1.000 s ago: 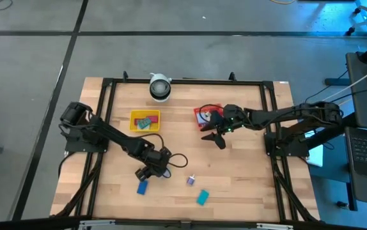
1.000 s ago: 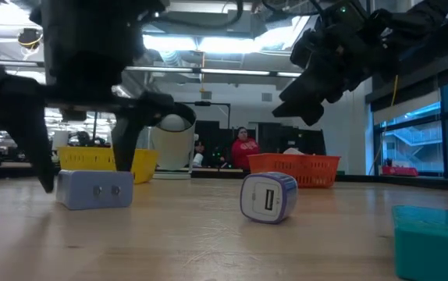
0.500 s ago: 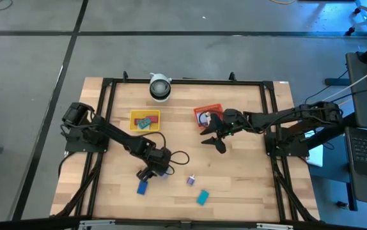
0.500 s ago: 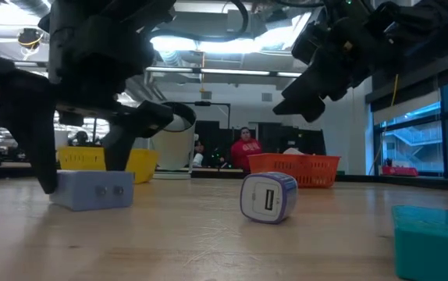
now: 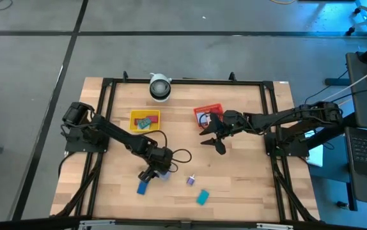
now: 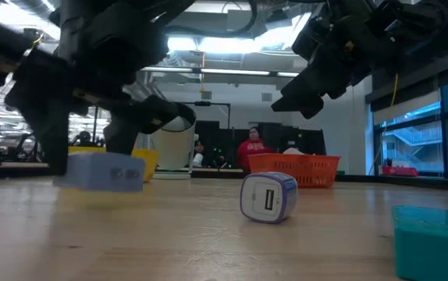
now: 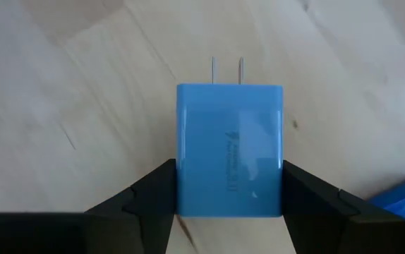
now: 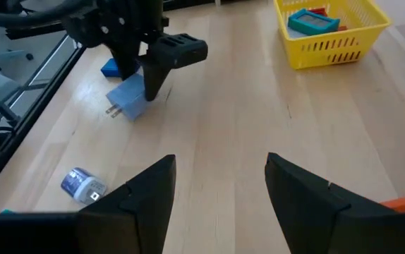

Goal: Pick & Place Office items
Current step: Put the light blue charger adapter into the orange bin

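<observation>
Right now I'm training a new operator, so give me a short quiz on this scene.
1. True or false: the left pincer grips the blue charger.
2. The right pincer is: A open and empty, B shut on a block, C out of view.
3. Fill in: the whitish cube rests on the ____.
Key: 1 true; 2 A; 3 table.
</observation>
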Controlling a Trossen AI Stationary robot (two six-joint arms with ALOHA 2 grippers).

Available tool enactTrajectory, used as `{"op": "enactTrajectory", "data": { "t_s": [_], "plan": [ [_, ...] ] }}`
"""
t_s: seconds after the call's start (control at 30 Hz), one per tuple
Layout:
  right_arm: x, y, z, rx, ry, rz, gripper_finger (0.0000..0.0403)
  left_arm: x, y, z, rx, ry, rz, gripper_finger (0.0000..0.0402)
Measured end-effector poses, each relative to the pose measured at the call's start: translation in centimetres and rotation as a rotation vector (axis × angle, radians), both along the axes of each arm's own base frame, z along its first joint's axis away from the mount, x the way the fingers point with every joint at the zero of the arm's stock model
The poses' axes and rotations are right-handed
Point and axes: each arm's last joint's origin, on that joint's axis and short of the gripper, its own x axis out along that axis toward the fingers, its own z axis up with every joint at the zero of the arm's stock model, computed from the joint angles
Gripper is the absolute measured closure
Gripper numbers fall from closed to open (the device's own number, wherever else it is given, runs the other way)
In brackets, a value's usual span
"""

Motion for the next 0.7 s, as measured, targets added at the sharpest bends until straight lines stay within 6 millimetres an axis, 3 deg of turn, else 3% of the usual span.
{"op": "enactTrajectory", "data": {
  "t_s": [0.17,0.3,0.4,0.57,0.7],
  "plan": [
    [0.1,0.2,0.0,-0.059,-0.006,-0.008,0.0186,1.4,1.2,1.5,-0.048,-0.023,0.038,0.0193],
    [0.9,0.9,1.5,-0.235,-0.024,-0.008,0.0186,3.2,4.0,3.5,-0.142,-0.074,0.106,0.0193],
    [1.5,2.1,3.2,-0.407,0.049,-0.008,0.0186,3.5,7.1,5.5,-0.258,-0.135,0.155,0.0193],
    [1.5,3.7,7.0,-0.710,0.212,-0.147,0.0186,1.9,13.7,9.2,-0.330,-0.338,0.268,0.0193],
    [0.2,3.6,8.6,-0.724,0.203,-0.120,0.0186,-0.7,18.7,11.6,-0.482,-0.582,0.287,0.0193]
  ]
}}
